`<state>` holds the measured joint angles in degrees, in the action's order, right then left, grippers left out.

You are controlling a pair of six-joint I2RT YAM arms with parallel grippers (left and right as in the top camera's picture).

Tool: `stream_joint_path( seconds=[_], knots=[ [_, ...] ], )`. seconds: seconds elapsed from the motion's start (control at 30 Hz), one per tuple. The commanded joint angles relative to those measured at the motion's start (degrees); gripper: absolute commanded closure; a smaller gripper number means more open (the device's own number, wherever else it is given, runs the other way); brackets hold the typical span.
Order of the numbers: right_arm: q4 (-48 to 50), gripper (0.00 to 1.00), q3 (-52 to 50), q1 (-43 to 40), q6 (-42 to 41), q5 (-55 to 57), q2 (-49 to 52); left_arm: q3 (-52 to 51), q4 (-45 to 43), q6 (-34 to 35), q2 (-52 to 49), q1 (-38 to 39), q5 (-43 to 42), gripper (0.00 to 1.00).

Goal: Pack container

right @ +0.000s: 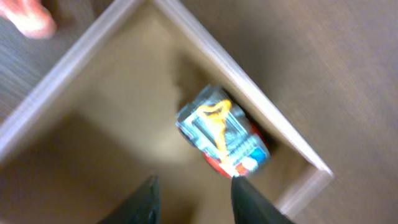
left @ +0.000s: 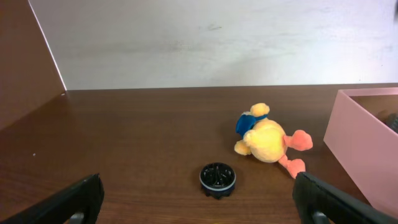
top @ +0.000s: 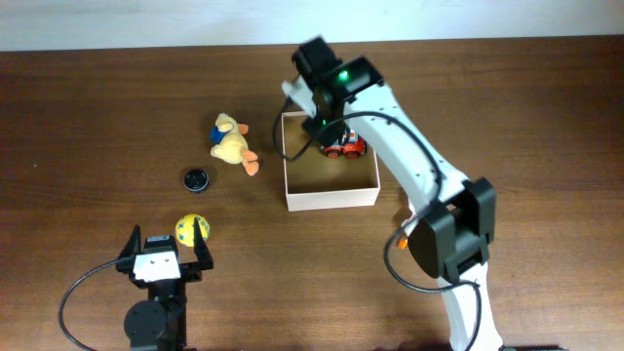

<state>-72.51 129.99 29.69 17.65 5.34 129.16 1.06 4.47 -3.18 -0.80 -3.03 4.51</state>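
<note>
The container (top: pixel 331 198) is a shallow white-walled box with a tan floor, at the table's middle. A red toy car (top: pixel 344 147) lies in its far right corner; the right wrist view shows it (right: pixel 222 132) against the wall (right: pixel 261 106). My right gripper (right: pixel 194 200) is open and empty, above the container's far edge (top: pixel 322 117). My left gripper (left: pixel 199 202) is open and empty near the front left (top: pixel 161 258). A yellow duck plush (top: pixel 232 143), a black round cap (top: pixel 196 178) and a yellow ball (top: pixel 192 229) lie left of the container.
The duck (left: pixel 268 138) and cap (left: pixel 217 179) lie ahead of the left gripper, with the container's wall (left: pixel 364 149) to the right. A pale wall runs behind the table's far edge (left: pixel 205 88).
</note>
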Motion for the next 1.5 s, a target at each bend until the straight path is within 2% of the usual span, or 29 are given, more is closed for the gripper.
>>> stream_joint_path(
  seconds=[0.0, 0.13, 0.17, 0.27, 0.6, 0.8, 0.83, 0.97, 1.03, 1.13, 1.27, 1.47],
  knots=[
    [-4.81, 0.53, 9.27, -0.48, -9.75, 0.79, -4.63, -0.5, -0.15, 0.59, 0.44, -0.13, -0.22, 0.01],
    [-14.53, 0.44, 16.41, -3.1, -16.68, 2.08, -4.74, -0.5, -0.15, 0.59, 0.44, -0.13, -0.22, 0.01],
    [-17.05, 0.38, 17.73, -3.91, -17.75, 1.92, -4.74, -0.5, -0.17, 0.59, 0.44, -0.13, -0.22, 0.01],
    [-24.11, 0.28, 20.65, -6.36, -18.16, 1.79, -4.74, -0.5, -0.17, 0.59, 0.44, -0.13, -0.22, 0.01],
    [-24.83, 0.04, 20.92, -14.34, -26.95, -0.83, -7.48, -0.5, -0.17, 0.57, 0.44, -0.13, -0.22, 0.01],
    [-24.83, 0.02, 18.23, -18.03, -28.55, -1.53, -12.74, -0.5, -0.17, 0.59, 0.44, -0.13, -0.22, 0.01],
    [-24.83, 0.0, 16.2, -19.21, -29.2, -1.99, -15.56, -0.5, -0.17, 0.59, 0.44, -0.13, -0.22, 0.01],
    [-24.83, 0.0, 8.52, -21.59, -32.13, -2.1, -22.4, -0.5, -0.15, 0.59, 0.44, -0.13, -0.22, 0.01],
    [-24.83, 0.0, -1.27, -23.61, -35.43, -1.84, -28.06, -0.5, -0.15, 0.59, 0.44, -0.13, -0.22, 0.01],
    [-24.83, 0.01, -11.02, -25.05, -37.9, -1.62, -31.41, -0.5, -0.15, 0.59, 0.44, -0.13, -0.22, 0.01],
    [-23.82, 0.01, -22.86, -25.64, -40.39, -0.2, -32.37, -0.5, -0.17, 0.59, 0.44, -0.13, -0.22, 0.01],
    [-11.3, 0.01, -41.75, -25.59, -41.18, -0.35, -32.37, -0.5, -0.15, 0.59, 0.44, -0.13, -0.22, 0.01]
  ],
)
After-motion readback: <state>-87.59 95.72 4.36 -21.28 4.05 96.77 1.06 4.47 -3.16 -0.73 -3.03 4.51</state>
